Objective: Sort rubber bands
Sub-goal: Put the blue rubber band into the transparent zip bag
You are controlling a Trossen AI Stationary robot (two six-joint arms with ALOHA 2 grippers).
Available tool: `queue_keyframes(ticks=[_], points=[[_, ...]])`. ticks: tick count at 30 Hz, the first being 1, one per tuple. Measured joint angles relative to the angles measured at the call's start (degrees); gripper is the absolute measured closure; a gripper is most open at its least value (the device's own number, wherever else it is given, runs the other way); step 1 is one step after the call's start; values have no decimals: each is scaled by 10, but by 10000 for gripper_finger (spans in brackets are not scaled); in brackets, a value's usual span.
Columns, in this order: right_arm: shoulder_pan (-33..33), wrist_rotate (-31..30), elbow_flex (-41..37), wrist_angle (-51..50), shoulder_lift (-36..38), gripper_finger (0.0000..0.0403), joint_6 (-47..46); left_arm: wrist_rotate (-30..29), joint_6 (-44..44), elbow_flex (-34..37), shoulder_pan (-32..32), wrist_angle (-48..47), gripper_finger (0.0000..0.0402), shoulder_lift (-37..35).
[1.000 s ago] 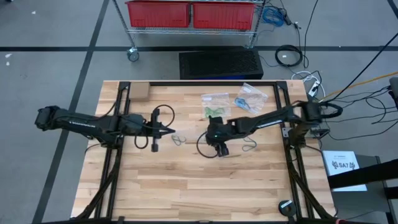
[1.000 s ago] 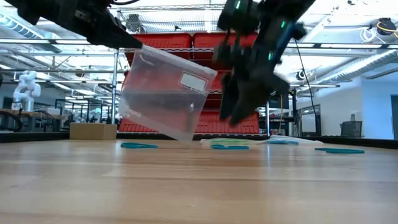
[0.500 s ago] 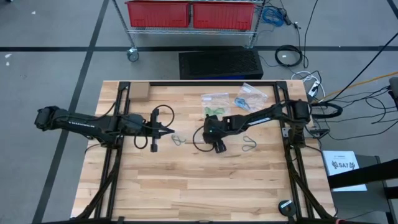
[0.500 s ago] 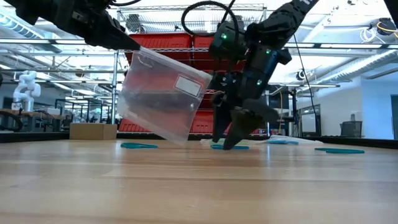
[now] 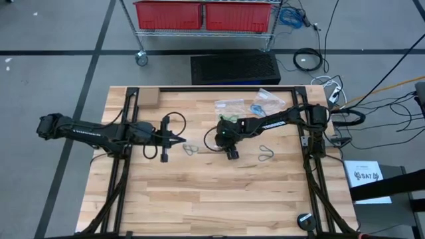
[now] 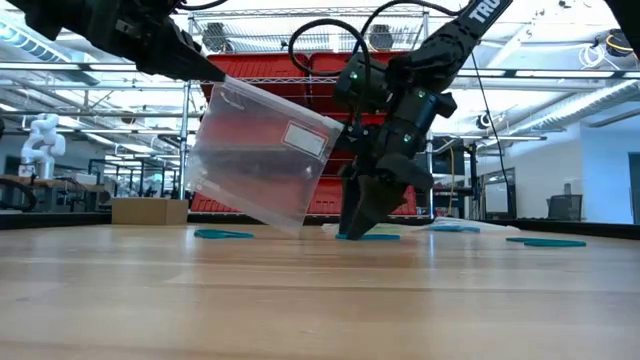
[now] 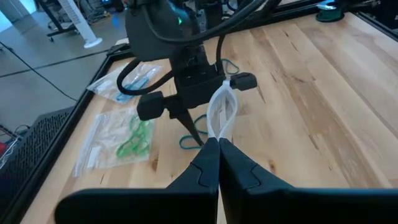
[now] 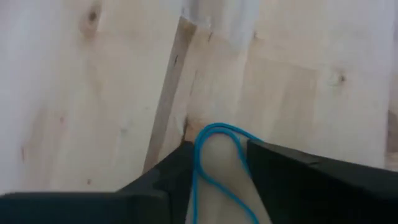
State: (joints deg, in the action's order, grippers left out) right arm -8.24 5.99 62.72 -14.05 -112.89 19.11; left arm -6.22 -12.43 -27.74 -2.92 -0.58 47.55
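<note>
Between the two dark fingers of the right hand (image 8: 217,168), down at the wood, sits a blue rubber band (image 8: 214,158), its loop poking out past the fingertips. The fingers stand apart on either side of it, not clamped, and the band lies flat on the table (image 5: 199,199) near the middle. From the table-height camera that hand (image 6: 365,215) points down with its tips right at the surface, over a teal band (image 6: 368,237).

Just beside it, toward the left arm, another thin loop (image 5: 191,149) lies on the wood, and one more (image 5: 265,155) sits on the far side, closer to the right arm's base. Two more teal ones (image 6: 223,234) (image 6: 545,241) show up low across the table.

The left hand (image 5: 179,140) is pinched shut on a clear plastic bag (image 6: 262,152), which hangs tilted above the table right next to the right hand, so it blocks a good chunk of the low view.

Further back, near the table's far edge, lie two more clear bags: one with green bands (image 7: 118,140) inside and one with blue bands (image 7: 127,78). Behind the table there's a black mat (image 5: 236,68) and red bins (image 5: 202,14) on a wire rack.
</note>
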Motion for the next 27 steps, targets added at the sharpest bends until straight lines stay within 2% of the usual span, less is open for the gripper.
queue_keyframes(ticks=[3,10,17,22,27], points=[[0,20,1,4,-12,286,-21,0,0,0,0,0,398,0],[17,12,3,3,-12,391,-44,0,0,0,0,0,398,0],[52,5,30,-59,0,401,-99,0,-2,0,0,0,398,0],[88,48,24,-129,52,402,-143,0,-2,0,0,1,398,0],[136,36,27,-154,111,403,-200,-1,-2,0,0,2,398,0]])
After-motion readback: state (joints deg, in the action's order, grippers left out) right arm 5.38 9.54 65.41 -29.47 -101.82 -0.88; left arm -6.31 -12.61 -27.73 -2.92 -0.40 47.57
